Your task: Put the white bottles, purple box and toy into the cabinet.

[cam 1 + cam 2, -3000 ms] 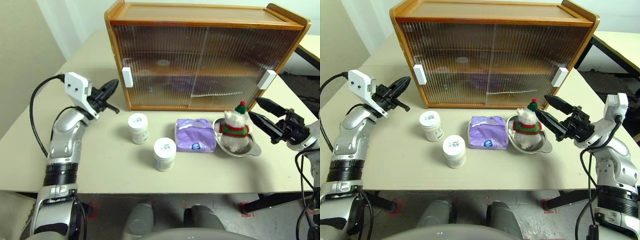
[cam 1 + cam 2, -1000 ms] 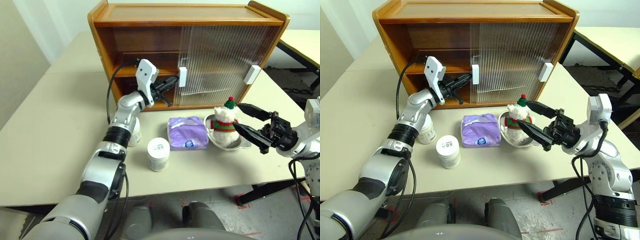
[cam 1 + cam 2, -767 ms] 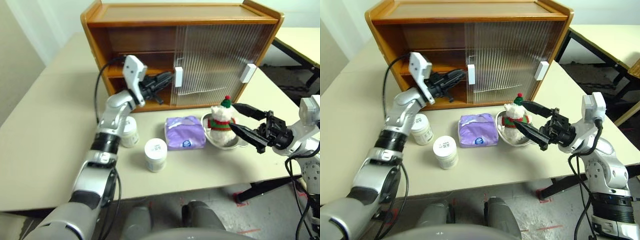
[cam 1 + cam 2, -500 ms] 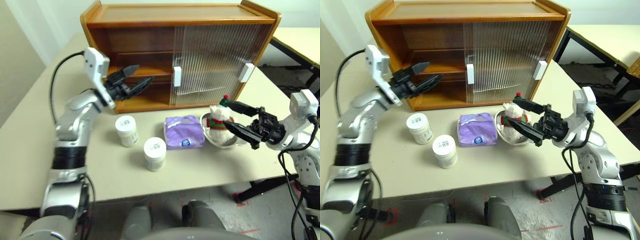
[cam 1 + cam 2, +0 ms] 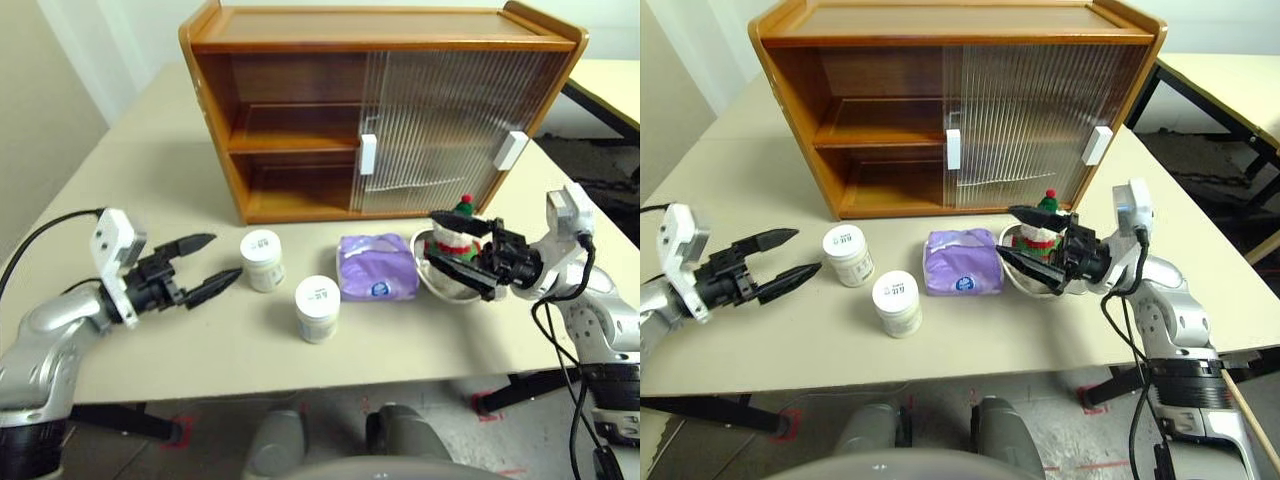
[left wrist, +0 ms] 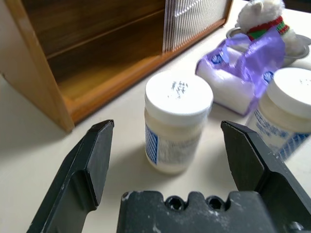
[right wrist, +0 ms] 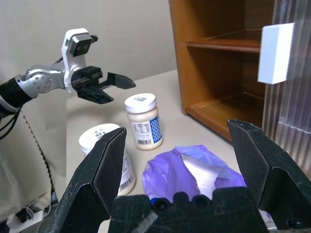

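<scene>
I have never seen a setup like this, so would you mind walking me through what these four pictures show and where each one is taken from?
It is a two-armed humanoid robot at a table. Two pictures come from cameras in its head, looking down over its arms; the other two come from a camera on each wrist, looking along that gripper's black fingers. The left gripper and the right gripper are both open and hold nothing. On the table stands a wooden cabinet, its left half open. In front of it are two white bottles, a purple box and a toy bear sitting in a steel dish.
</scene>
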